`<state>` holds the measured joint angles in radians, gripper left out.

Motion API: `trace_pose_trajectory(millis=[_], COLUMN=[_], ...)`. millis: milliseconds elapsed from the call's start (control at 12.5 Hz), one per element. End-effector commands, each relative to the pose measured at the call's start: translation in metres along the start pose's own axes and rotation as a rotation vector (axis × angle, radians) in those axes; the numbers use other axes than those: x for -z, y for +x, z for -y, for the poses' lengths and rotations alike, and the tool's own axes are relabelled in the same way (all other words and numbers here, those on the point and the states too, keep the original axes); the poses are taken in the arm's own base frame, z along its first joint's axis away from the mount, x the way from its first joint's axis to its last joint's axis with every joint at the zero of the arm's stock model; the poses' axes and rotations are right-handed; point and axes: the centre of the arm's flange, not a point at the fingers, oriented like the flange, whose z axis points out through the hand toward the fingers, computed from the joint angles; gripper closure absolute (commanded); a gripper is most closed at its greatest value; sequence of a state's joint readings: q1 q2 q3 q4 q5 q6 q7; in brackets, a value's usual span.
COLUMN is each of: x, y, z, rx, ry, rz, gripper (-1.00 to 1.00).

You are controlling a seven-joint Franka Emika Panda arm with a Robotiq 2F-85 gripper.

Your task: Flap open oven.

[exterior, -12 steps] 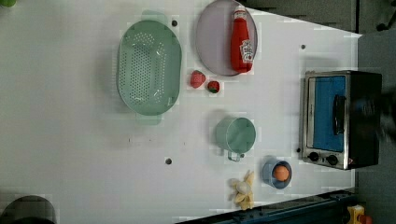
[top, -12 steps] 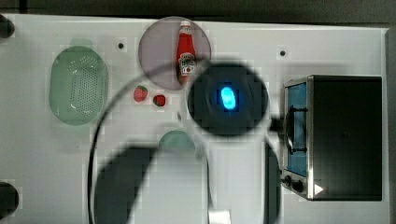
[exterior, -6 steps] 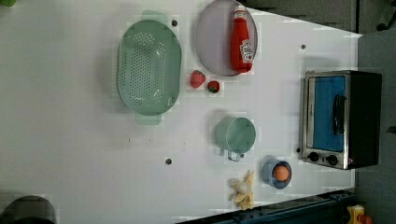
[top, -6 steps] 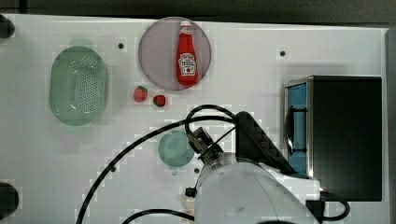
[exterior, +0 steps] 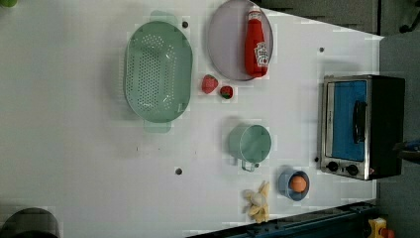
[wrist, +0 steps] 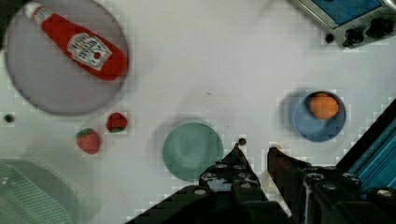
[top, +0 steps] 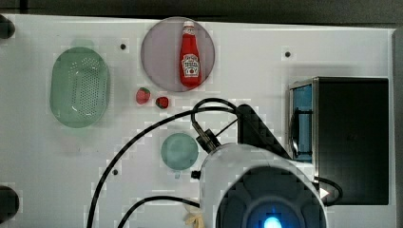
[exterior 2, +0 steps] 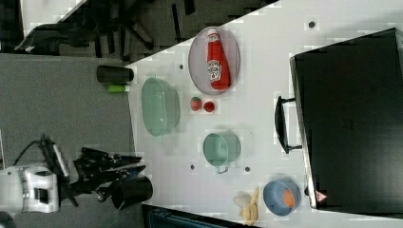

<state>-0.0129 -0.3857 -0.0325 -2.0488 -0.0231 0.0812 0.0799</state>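
Oven sits at the left view's right edge of the white table, door shut, well apart from the gripper, which hangs high over the table near the green cup. Arm reaches in from the top view's bottom edge, gripper pointing down; fingers slightly parted, holding nothing. Ketchup bottle lies on the plate; label unreadable.

Robot lab bench, not a home kitchen. White table with bolt holes carries toy kitchenware: oven, ketchup bottle, colander. Grey floor and a cabled robot arm stand beside it.
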Motion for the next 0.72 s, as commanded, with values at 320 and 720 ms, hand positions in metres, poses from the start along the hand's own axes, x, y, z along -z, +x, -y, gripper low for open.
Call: trace_pose_trajectory(millis=[320,720], x=[-0.026,-0.067], y=[0.036,0.090], z=[-0.030,-0.070], rx=[0.056,0.380], ry=[-0.001,0.031], rz=[0.029,0.038], gripper=[0.65,0.65])
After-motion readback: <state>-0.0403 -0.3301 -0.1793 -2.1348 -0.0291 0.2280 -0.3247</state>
